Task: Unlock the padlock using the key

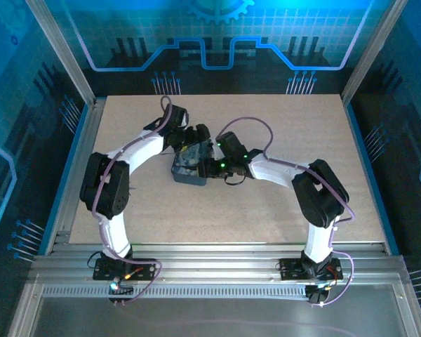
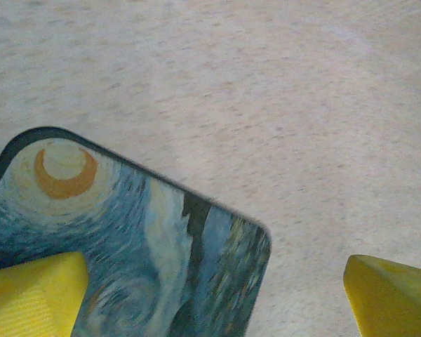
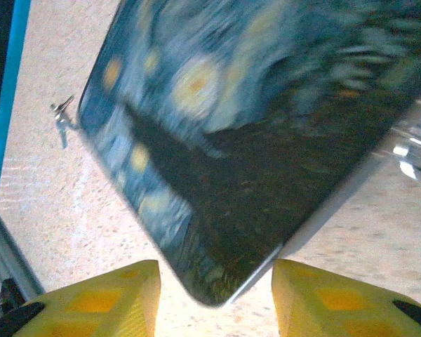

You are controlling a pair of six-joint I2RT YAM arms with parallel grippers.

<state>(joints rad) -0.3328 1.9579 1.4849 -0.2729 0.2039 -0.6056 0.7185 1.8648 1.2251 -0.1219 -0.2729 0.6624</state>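
Beside the box (image 3: 252, 140), on the bare table (image 3: 49, 210) just off one of its sides, lies the key (image 3: 63, 119), a thin silvery sliver, apart from the box and from both my pincers. At the box's opposite side shows a silvery glint that I take for the padlock (image 3: 411, 151), though it is too blurred to be sure. My right pincer (image 3: 216, 298) hangs at the box's corner, its fingers part-way spread with the corner in the gap, touching neither as far as I can see; it pinches nothing. My left pincer (image 2: 214, 291) hovers over another corner of the box, spread wide and empty. The key I judge light, stiff and slippery, and lying flat on the table it gives little to bite on. I would take it by the bow, fingers straddling it close to the table, leaving the blade free for the lock. The padlock looks small and hard, likely to swing or twist, so my other pincer should pinch its body, not the thin shackle, while the key turns.
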